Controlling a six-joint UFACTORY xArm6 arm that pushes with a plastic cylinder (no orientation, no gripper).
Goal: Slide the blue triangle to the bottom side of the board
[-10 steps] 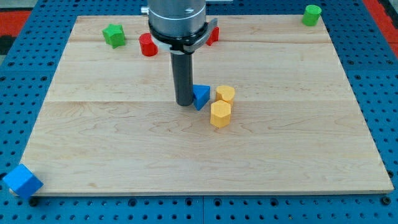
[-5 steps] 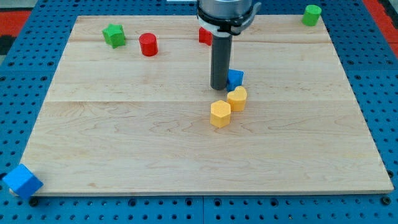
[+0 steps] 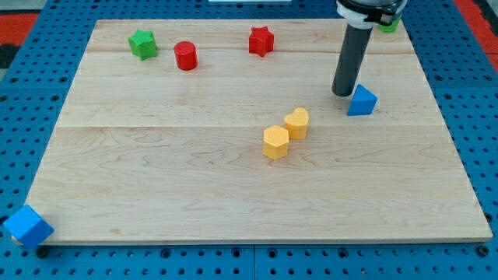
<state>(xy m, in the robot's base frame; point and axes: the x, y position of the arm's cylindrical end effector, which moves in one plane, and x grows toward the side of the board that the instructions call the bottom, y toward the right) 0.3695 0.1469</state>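
Note:
The blue triangle lies on the wooden board, right of centre in the upper half. My tip stands just to its upper left, touching or nearly touching it. The rod rises to the view's top edge, where the arm's body partly hides a green block.
A yellow heart and a yellow hexagon sit together near the board's middle. A red star, a red cylinder and a green star lie along the top. A blue cube sits off the bottom left corner.
My tip has moved right and up across the board, pushing the blue triangle from beside the yellow blocks to the right. The yellow heart shifted slightly.

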